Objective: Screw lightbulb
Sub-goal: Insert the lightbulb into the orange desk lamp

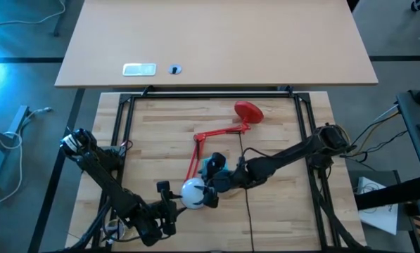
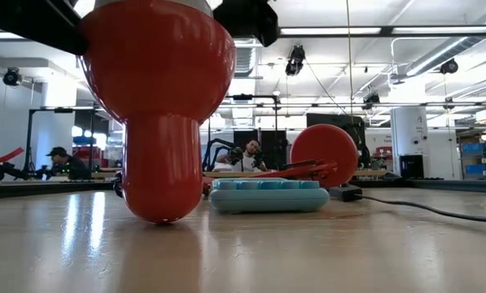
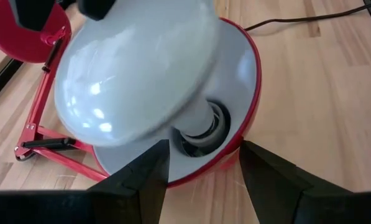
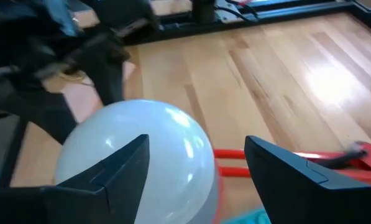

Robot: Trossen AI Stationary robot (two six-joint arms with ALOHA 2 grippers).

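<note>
Desk (image 1: 280, 133): wooden, carrying the lamp.
Lamp shade (image 3: 250, 74): red, socket facing out.
Lightbulb (image 3: 135, 68): base seated in socket.
Right gripper (image 4: 194, 165): jaws spread around the dome; turn squarely.
Left gripper (image 3: 201, 171): jaws open, empty, at the shade's rim.

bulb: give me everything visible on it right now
The bulb is white, glossy and pear-shaped, its dome narrowing to a neck seated in the socket inside the red shade. It tilts out of the shade's white interior, near the table's front edge. The right tool straddles the dome with fingers apart; contact is unclear. The left tool sits open at the shade's rim.
</note>
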